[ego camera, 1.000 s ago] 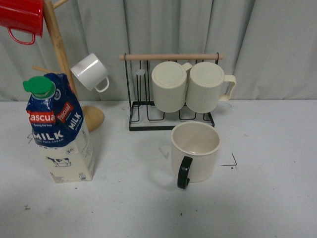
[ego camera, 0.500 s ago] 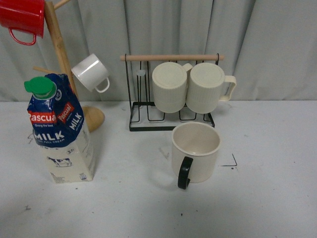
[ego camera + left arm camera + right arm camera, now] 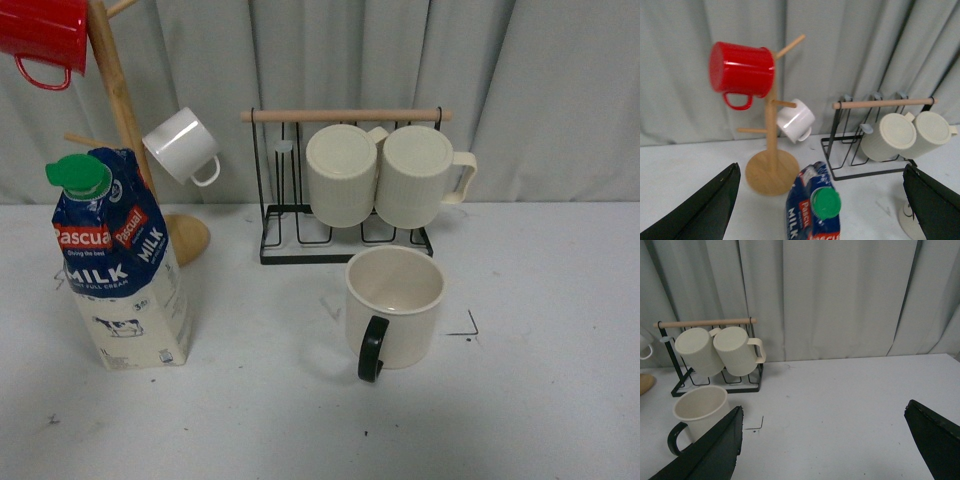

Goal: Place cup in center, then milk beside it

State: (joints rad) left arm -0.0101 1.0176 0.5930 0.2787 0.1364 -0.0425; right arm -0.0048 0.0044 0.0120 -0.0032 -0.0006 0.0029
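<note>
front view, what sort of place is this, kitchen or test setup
Likely a staged test tabletop, not a kitchen: a white table backed by a grey curtain, with a wooden mug tree and wire mug rack set out.

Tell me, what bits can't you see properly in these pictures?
- Front view: the red mug is cut off by the top-left corner.
- Left wrist view: the lower part of the milk is cut off by the bottom edge.
- Right wrist view: the base of the cup is hidden behind one of the dark right fingers.
- Front view: the small print on the milk is too small to read, and neither arm shows.
</note>
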